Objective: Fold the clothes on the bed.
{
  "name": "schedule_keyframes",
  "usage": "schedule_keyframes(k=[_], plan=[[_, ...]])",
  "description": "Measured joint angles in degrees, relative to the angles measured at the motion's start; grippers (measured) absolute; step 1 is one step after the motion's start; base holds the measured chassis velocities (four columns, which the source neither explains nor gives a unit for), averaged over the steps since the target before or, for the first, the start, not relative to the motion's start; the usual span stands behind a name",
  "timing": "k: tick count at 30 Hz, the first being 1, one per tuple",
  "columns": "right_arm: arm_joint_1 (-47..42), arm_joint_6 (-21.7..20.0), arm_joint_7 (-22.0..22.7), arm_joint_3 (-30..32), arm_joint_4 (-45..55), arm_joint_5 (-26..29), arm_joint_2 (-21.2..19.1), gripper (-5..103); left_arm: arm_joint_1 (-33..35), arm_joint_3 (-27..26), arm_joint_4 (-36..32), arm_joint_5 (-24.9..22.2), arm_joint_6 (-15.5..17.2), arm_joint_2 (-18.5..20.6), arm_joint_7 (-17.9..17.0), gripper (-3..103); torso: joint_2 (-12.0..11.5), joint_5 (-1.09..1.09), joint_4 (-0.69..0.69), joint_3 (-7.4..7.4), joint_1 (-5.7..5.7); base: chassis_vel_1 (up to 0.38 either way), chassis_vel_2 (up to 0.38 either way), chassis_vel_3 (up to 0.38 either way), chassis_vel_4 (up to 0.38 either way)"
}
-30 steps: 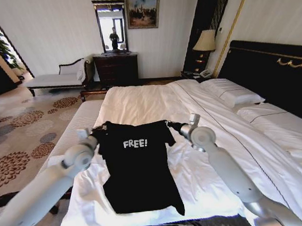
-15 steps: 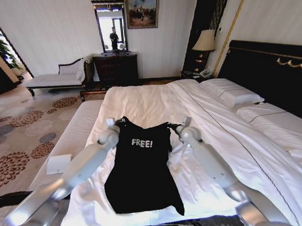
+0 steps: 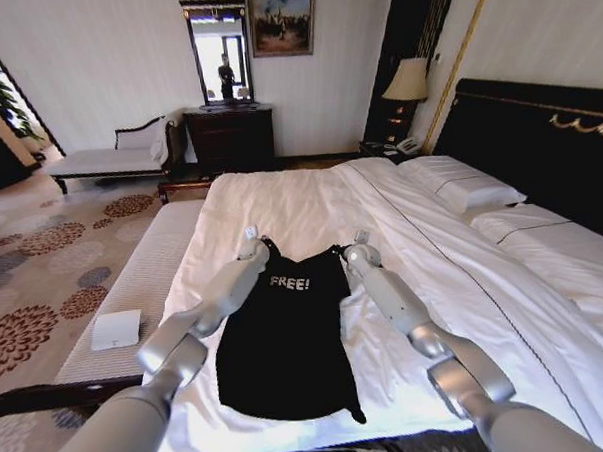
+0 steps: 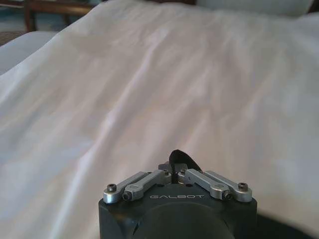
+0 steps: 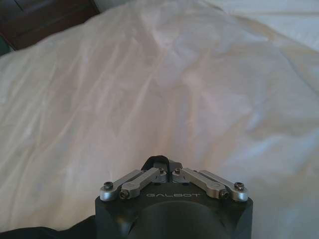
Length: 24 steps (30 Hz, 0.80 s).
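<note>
The clothes, a black T-shirt [image 3: 287,352] with white "FREE!" lettering, lie across the white bed [image 3: 290,201], hem toward me. My left gripper [image 3: 252,238] is shut on the shirt's left shoulder. My right gripper [image 3: 359,241] is shut on the right shoulder. In the left wrist view, the left gripper [image 4: 174,168] pinches a tuft of black cloth [image 4: 178,158] between closed fingers. The right gripper [image 5: 164,167] holds black cloth [image 5: 155,161] the same way in the right wrist view.
A pale striped bench [image 3: 134,288] runs along the bed's left side with a small white box [image 3: 117,328] on it. Pillows [image 3: 460,184] and the dark headboard [image 3: 538,136] are at right. A dresser [image 3: 230,137] and chaise [image 3: 113,156] stand at the back.
Both grippers have lowered the shirt's shoulders toward the bed and drawn closer together. The shirt has slid along and narrowed at the top.
</note>
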Motion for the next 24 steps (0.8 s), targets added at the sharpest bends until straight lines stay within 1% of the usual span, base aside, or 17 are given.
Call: schedule_keyframes(k=[1, 2, 3, 8, 11, 12, 15, 16, 20, 22, 23, 24], plan=[[0.66, 0.03, -0.18, 0.03, -1.35, -0.16, 0.52, 0, -0.32, -1.36, 2.17, 1.90, -0.30, -0.79, 0.49, 0, 0.00, 0.01, 0.01, 0.00, 0.00, 0.000, 0.000, 0.000, 0.000], [0.66, 0.03, -0.18, 0.03, -1.35, -0.16, 0.52, 0, -0.32, -1.36, 2.17, 1.90, -0.30, -0.79, 0.49, 0, 0.00, 0.01, 0.01, 0.00, 0.00, 0.000, 0.000, 0.000, 0.000], [1.52, 0.26, -0.54, 0.29, -2.89, -0.52, 1.23, 0, -0.75, -3.24, 4.24, 3.75, -0.85, -1.63, 0.91, 0, 0.00, 0.01, 0.02, 0.00, 0.00, 0.000, 0.000, 0.000, 0.000], [2.57, 1.25, -2.01, 0.94, -6.12, -1.98, 1.79, 0, -2.10, -5.31, 5.85, 4.49, -1.15, -1.64, 0.42, 0, 0.00, 0.01, -0.02, 0.00, 0.00, 0.000, 0.000, 0.000, 0.000], [3.63, 1.47, -1.80, 2.94, -9.20, -2.15, 2.74, 0, -3.46, -5.74, 7.41, 4.77, 0.66, -1.34, -0.75, 0, 0.00, 0.01, -0.03, -0.01, 0.00, 0.000, 0.000, 0.000, 0.000], [3.63, 1.47, -1.80, 2.94, -9.20, -2.15, 2.74, 0, -3.46, -5.74, 7.41, 4.77, 0.66, -1.34, -0.75, 0, 0.00, 0.01, -0.03, -0.01, 0.00, 0.000, 0.000, 0.000, 0.000], [4.95, 0.96, -1.31, 4.20, -12.03, -2.40, 3.90, 0, -4.64, -6.49, 9.66, 6.70, 3.64, -1.31, -2.12, 0, 0.00, 0.01, -0.01, -0.01, 0.00, 0.000, 0.000, 0.000, 0.000], [4.95, 0.96, -1.31, 4.20, -12.03, -2.40, 3.90, 0, -4.64, -6.49, 9.66, 6.70, 3.64, -1.31, -2.12, 0, 0.00, 0.01, -0.01, -0.01, 0.00, 0.000, 0.000, 0.000, 0.000], [5.20, -1.49, -0.51, 3.77, -12.46, -2.87, 4.23, 0, -4.70, -5.63, 9.09, 6.27, 7.51, -1.17, -2.87, 0, 0.00, 0.01, -0.01, -0.01, 0.00, 0.000, 0.000, 0.000, 0.000], [5.20, -1.60, -0.50, 3.66, -12.46, -3.02, 4.22, 0, -4.65, -5.48, 8.90, 6.11, 7.80, -1.15, -2.87, 0, 0.00, 0.01, -0.01, -0.01, 0.00, 0.000, 0.000, 0.000, 0.000], [5.11, -1.85, -0.52, 3.33, -12.41, -3.47, 4.16, 0, -4.49, -5.03, 8.44, 5.62, 8.64, -1.16, -2.80, 0, 0.00, 0.01, -0.01, -0.01, 0.00, 0.000, 0.000, 0.000, 0.000], [4.81, -2.14, -0.85, 2.98, -12.10, -3.65, 3.93, 0, -4.29, -4.47, 7.88, 5.09, 9.54, -1.09, -2.64, -2, 0.01, 0.00, -0.02, -0.01, 0.00, 0.000, 0.000, 0.000, 0.000]])
